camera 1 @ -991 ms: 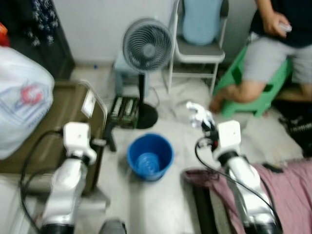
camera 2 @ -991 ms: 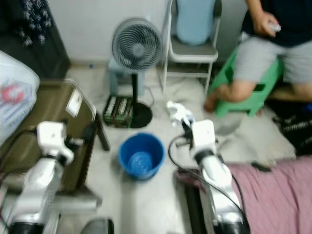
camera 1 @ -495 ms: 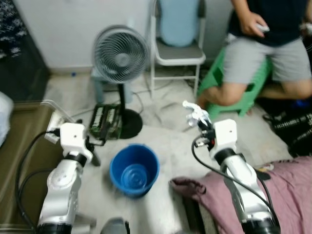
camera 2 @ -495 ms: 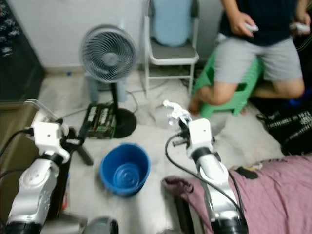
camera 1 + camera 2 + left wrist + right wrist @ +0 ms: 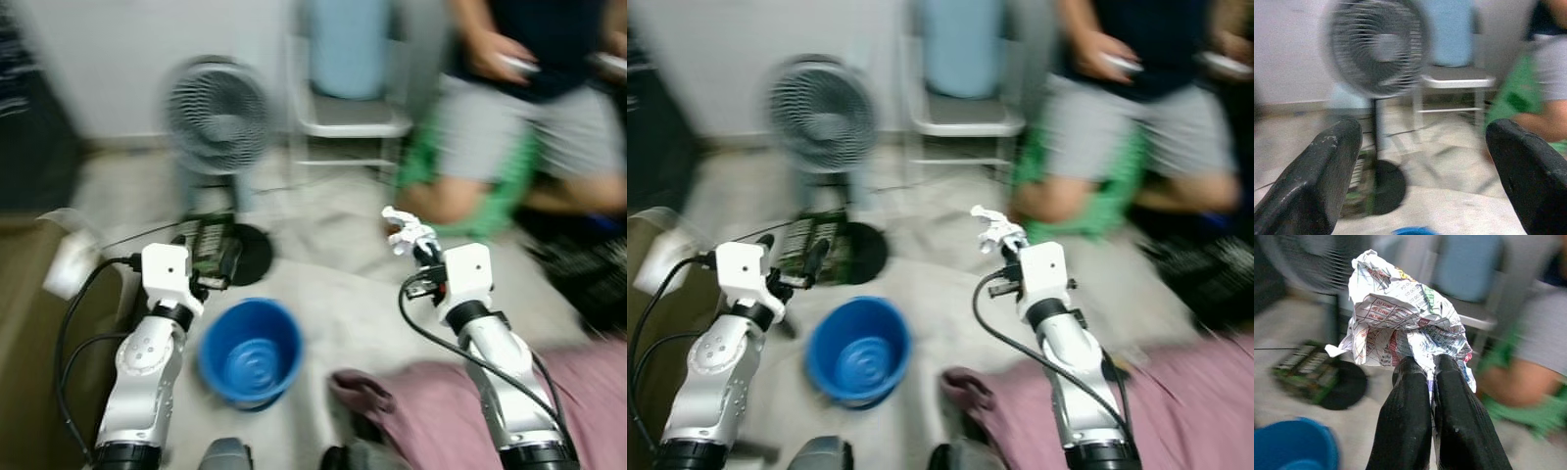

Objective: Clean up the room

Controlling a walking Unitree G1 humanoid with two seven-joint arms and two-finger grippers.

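My right gripper (image 5: pixel 1431 369) is shut on a crumpled ball of printed paper (image 5: pixel 1400 318), held in the air to the right of and beyond a blue bucket (image 5: pixel 250 352); the paper (image 5: pixel 404 232) shows white at the fingertips. The bucket stands on the pale floor between my arms and looks empty. My left gripper (image 5: pixel 1420 161) is open with nothing between its fingers (image 5: pixel 1320 176), raised at the bucket's left rim side (image 5: pixel 211 279). All views are blurred by motion.
A standing fan (image 5: pixel 217 117) with a black round base is beyond the bucket, a green crate (image 5: pixel 208 245) beside it. A metal chair (image 5: pixel 343 108) and a person seated on a green stool (image 5: pixel 519 108) are farther back. Pink cloth (image 5: pixel 441 421) lies at lower right; a brown table (image 5: pixel 29 333) at left.
The camera has swung, shifting the whole scene and blurring it. The right gripper still holds the paper; both arms keep roughly the same pose either side of the bucket.
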